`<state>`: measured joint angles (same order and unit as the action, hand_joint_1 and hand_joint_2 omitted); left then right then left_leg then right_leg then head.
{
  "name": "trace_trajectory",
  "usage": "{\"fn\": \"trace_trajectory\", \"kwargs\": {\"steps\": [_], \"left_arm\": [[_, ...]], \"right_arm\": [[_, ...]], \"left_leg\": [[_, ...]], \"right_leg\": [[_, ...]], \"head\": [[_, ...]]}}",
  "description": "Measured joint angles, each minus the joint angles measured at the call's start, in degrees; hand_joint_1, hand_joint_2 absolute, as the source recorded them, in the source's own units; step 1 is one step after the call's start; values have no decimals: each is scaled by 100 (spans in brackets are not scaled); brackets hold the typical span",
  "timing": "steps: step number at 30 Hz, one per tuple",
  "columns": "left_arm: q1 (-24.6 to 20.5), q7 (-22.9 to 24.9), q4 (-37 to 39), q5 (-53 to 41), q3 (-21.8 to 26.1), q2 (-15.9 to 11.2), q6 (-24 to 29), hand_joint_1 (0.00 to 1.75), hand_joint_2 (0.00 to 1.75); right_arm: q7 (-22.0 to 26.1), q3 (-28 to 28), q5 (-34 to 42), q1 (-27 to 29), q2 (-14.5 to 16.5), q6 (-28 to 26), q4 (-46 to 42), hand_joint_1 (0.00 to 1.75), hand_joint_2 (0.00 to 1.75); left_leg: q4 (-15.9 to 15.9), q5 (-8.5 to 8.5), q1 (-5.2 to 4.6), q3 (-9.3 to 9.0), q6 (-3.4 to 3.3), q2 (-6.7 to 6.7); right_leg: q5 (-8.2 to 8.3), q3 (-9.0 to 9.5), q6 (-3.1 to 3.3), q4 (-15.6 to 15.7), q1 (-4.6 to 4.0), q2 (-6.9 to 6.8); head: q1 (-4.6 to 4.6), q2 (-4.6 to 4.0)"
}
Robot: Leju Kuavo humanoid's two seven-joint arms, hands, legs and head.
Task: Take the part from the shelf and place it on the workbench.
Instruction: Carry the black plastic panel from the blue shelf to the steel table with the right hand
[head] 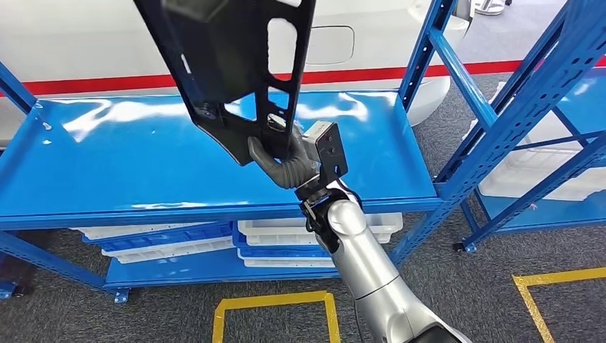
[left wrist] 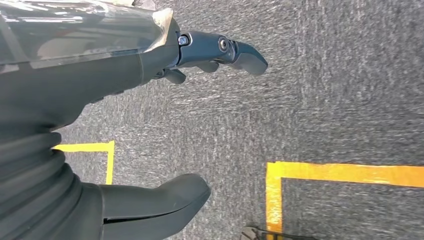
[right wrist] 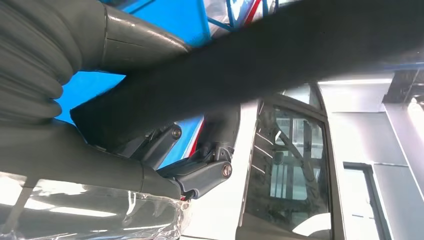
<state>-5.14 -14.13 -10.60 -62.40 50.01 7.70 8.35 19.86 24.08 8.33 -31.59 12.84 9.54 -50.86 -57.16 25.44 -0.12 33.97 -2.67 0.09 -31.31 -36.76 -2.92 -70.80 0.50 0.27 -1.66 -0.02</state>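
**Black part held above blue shelf by right hand**

Right hand [head: 286, 158]: dark grey, on a silver arm, fingers wrapped round the lower corner of the part [head: 236, 68], thumb on the near face. In the right wrist view the fingers [right wrist: 200, 172] curled under the part's edge [right wrist: 280, 55], with the thick thumb [right wrist: 135, 47] pressed on the other side.

Part: flat black panel, matte, roughly wedge-shaped, wide at the top and narrowing toward the gripped corner. It carried a tall slot with rounded ends, smaller angular cut-outs lower down and a raised block on its left half. It was held tilted in the air, over the top deck of the shelf [head: 143, 171] and not touching it.

Left hand [left wrist: 150, 125]: hung over grey carpet [left wrist: 325, 90], fingers [left wrist: 240, 52] and thumb [left wrist: 160, 197] apart, holding nothing.

Shelf: glossy blue steel deck, perforated blue uprights [head: 500, 114]. White trays [head: 286, 232] lay on the level below.

Floor: speckled grey carpet with yellow tape lines [head: 271, 300]. A white body with a red stripe [head: 443, 71] stood behind the shelf.
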Motion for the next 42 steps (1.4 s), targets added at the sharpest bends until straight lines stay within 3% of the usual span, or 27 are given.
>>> {"fn": "trace_trajectory", "kwargs": {"steps": [3, 5, 7, 8, 10, 11, 12, 13, 14, 16, 18, 19, 20, 22, 23, 25, 27, 28, 29, 30, 32, 34, 35, 37, 39, 42], "left_arm": [[-2, -5, 0, -1, 0, 16, -1, 0, 175], [-3, -9, 1, -2, 0, 25, -6, 0, 175], [-2, -15, 1, -3, 0, 22, -16, 0, 175], [-2, -27, 1, -3, 0, 22, -29, 0, 175], [-2, -93, 1, 2, 1, 19, -73, 0, 175], [-3, -149, 0, 9, 1, 18, -113, 0, 175], [-3, -218, 0, 23, 2, 17, -166, 0, 175], [-4, -295, 0, 38, 2, 16, -249, 0, 175], [-6, -370, 0, 53, 2, 15, -354, 0, 175], [-16, -484, 1, 75, 2, 16, -569, 0, 175], [-35, -528, 2, 89, 2, 25, -683, 0, 175], [-46, -537, 3, 93, 2, 29, -705, 0, 175], [-53, -541, 4, 95, 2, 31, -714, 0, 175], [-59, -544, 4, 95, 3, 30, -725, 0, 175], [-58, -539, 4, 102, 4, 28, -751, 0, 175], [-59, -480, 4, 117, 20, 14, -890, 0, 175], [-51, -358, 4, 130, 50, -1, -1115, 0, 175], [-42, -303, 4, 138, 65, -4, -1225, 0, 175], [-32, -265, 4, 150, 78, -7, -1325, 0, 175], [-22, -243, 4, 165, 90, -9, -1419, 0, 175], [-14, -229, 4, 187, 118, -15, -1561, 0, 175], [-9, -229, 4, 201, 140, -21, -1611, 0, 175], [-5, -232, 4, 213, 151, -26, -1615, 0, 175], [8, -244, 4, 238, 176, -42, -1614, 0, 175], [20, -260, 4, 250, 203, -58, -1608, 0, 175], [25, -273, 4, 273, 233, -66, -1590, 0, 175]], "right_arm": [[52, 45, 5, -27, 1, 13, -1, 175, 175], [84, 67, 9, -36, 3, 15, -2, 175, 175], [99, 82, 9, -28, 4, 15, -2, 175, 175], [113, 90, 9, -27, 8, 16, -2, 175, 175], [157, 110, 15, -34, 20, 18, -2, 175, 175], [176, 123, 18, -33, 24, 19, -2, 175, 175], [189, 136, 20, -30, 26, 20, -2, 175, 175], [197, 147, 21, -26, 26, 24, -2, 175, 175], [206, 154, 23, -23, 26, 30, -2, 175, 175], [233, 162, 26, -28, 27, 51, -2, 175, 175], [259, 168, 27, -43, 33, 69, -4, 175, 175], [267, 172, 27, -48, 37, 73, -5, 175, 175], [272, 175, 27, -49, 39, 76, -7, 175, 175], [274, 180, 26, -32, 26, 78, -5, 175, 175], [275, 184, 26, -21, 14, 80, -5, 175, 175], [278, 191, 25, -12, -7, 93, -5, 175, 175], [280, 207, 20, -10, -21, 112, -4, 175, 175], [281, 217, 14, -8, -27, 119, -2, 175, 175], [286, 228, 4, -7, -32, 120, -1, 175, 175], [293, 240, -8, -8, -35, 120, 1, 175, 175], [320, 265, -39, -21, -33, 120, 1, 175, 175], [363, 291, -78, -44, -26, 122, -3, 175, 175], [386, 302, -97, -50, -25, 123, -5, 175, 175], [425, 319, -134, -42, -25, 125, -4, 175, 175], [457, 331, -177, -33, -19, 127, -1, 175, 175], [495, 360, -228, -34, -9, 127, 5, 175, 175]], "left_leg": [[-36, -82, -24, 93, 52, 1], [-47, -159, -30, 146, 113, 3], [-85, -137, -17, 201, 176, -7], [-191, -4, -6, 251, 210, -15], [-726, 488, 39, 427, 284, -27], [-1099, 725, 66, 528, 322, -27], [-1427, 856, 93, 597, 359, -27], [-1612, 845, 124, 599, 393, -26], [-1620, 722, 159, 517, 424, -24], [-1111, 425, 238, 103, 503, -25], [-501, 397, 251, -283, 558, -55], [-338, 457, 236, -351, 563, -74], [-283, 468, 205, -344, 527, -90], [-240, 401, 178, -233, 386, -81], [-224, 336, 166, -165, 281, -71], [-205, 201, 138, -17, 114, -51], [-208, 76, 95, 143, 43, -38], [-210, 13, 73, 222, 31, -32], [-212, -49, 55, 299, 28, -27], [-213, -114, 41, 373, 30, -25], [-217, -236, 22, 491, 53, -27], [-201, -363, 11, 552, 102, -26], [-178, -433, 11, 566, 133, -24], [-132, -529, 22, 596, 198, -28], [-270, -260, 34, 667, 257, -32], [-974, 497, 77, 811, 331, -28]], "right_leg": [[152, 762, 37, 1146, -57, -2], [123, 902, 80, 1426, -88, -1], [184, 845, 149, 1464, -19, -9], [229, 813, 206, 1477, 15, -17], [321, 729, 292, 1479, 39, -35], [362, 668, 314, 1468, 35, -42], [401, 607, 311, 1455, 31, -48], [437, 544, 293, 1432, 33, -52], [466, 481, 270, 1400, 42, -54], [501, 357, 221, 1300, 68, -56], [535, 239, 161, 1195, 51, -54], [569, 186, 112, 1166, 36, -53], [613, 138, 49, 1158, 29, -50], [644, 39, -53, 1138, 41, -48], [538, -41, -50, 1048, 49, -46], [88, -234, 43, 569, 56, -41], [-318, -371, 106, -149, 43, -39], [-371, -366, 93, -404, 32, -39], [-310, -280, 62, -483, 19, -38], [-183, -96, 32, -364, 0, -38], [-25, 508, 54, 350, -55, -39], [-129, 1055, 142, 1176, -113, -35], [-180, 1177, 175, 1407, -134, -31], [-112, 1141, 215, 1512, -112, -35], [30, 1045, 298, 1532, -53, -54], [205, 890, 378, 1512, -40, -68]], "head": [[2, 0], [4, 0], [5, 0], [8, 0], [16, 0], [18, 0], [20, 0], [20, 0], [20, 0], [20, 0], [20, 0], [19, 0], [18, 0], [15, 0], [11, 0], [7, 0], [5, 0], [5, 0], [6, 0], [6, 0], [6, 0], [10, 0], [11, 0], [8, 0], [13, 0], [29, 0]]}}
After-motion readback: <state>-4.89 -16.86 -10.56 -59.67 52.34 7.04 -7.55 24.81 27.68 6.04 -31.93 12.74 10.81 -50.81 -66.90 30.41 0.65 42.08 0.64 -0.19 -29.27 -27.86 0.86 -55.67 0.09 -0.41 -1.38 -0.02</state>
